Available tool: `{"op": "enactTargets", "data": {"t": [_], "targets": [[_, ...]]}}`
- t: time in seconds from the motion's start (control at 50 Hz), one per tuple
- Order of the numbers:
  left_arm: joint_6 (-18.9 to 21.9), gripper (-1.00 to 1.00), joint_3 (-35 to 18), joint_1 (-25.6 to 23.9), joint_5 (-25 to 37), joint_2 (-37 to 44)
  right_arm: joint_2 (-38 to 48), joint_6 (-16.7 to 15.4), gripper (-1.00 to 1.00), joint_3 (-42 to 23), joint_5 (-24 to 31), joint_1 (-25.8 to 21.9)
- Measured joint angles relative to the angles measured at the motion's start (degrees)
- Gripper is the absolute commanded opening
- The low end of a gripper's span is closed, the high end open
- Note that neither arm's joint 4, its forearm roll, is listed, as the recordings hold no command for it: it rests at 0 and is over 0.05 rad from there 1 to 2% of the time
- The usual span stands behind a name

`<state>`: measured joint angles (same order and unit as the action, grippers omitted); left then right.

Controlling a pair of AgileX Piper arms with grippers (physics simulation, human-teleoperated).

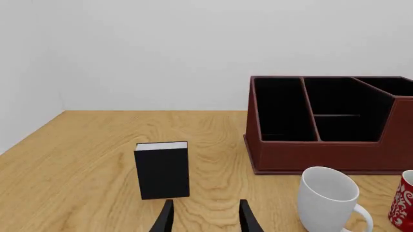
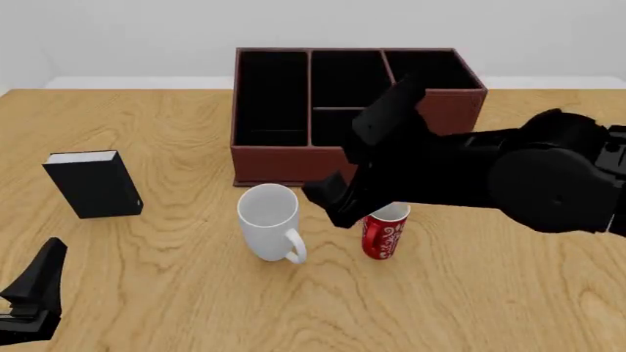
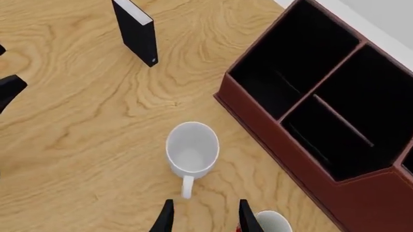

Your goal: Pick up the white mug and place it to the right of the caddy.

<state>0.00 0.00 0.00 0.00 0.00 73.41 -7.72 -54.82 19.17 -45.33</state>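
The white mug [image 2: 268, 224] stands upright in front of the caddy [image 2: 284, 165], its handle toward the near side. My right gripper [image 2: 330, 204] hovers open just right of the mug and above it, beside the red mug [image 2: 385, 233]. In the right wrist view the white mug [image 3: 192, 153] lies just ahead of the open right gripper [image 3: 205, 220], with its handle pointing toward the fingers and nothing held. The caddy [image 3: 277, 145] is beside it. My left gripper [image 2: 34, 290] rests open at the near left. The left wrist view shows the left gripper [image 1: 205, 220], white mug [image 1: 326, 197] and caddy [image 1: 310, 154].
A small black book [image 2: 93, 185] stands upright at the left, also seen as the book [image 1: 162, 169] just ahead of the left fingers. The red mug [image 1: 403, 200] with white pattern stands right of the white one. The right arm covers part of the caddy's right front.
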Motion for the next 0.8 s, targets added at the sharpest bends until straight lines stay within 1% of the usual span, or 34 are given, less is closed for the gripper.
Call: {"op": "enactTargets", "data": {"t": [0.34,0.8], "targets": [[0.00,1.00,0.00,0.00,0.00,0.00,4.74,2.87,1.00,0.14,-2.55,-2.32],[0.00,1.00,0.00,0.00,0.00,0.00,9.86,6.77,1.00,1.02,-6.27,-2.64]]}}
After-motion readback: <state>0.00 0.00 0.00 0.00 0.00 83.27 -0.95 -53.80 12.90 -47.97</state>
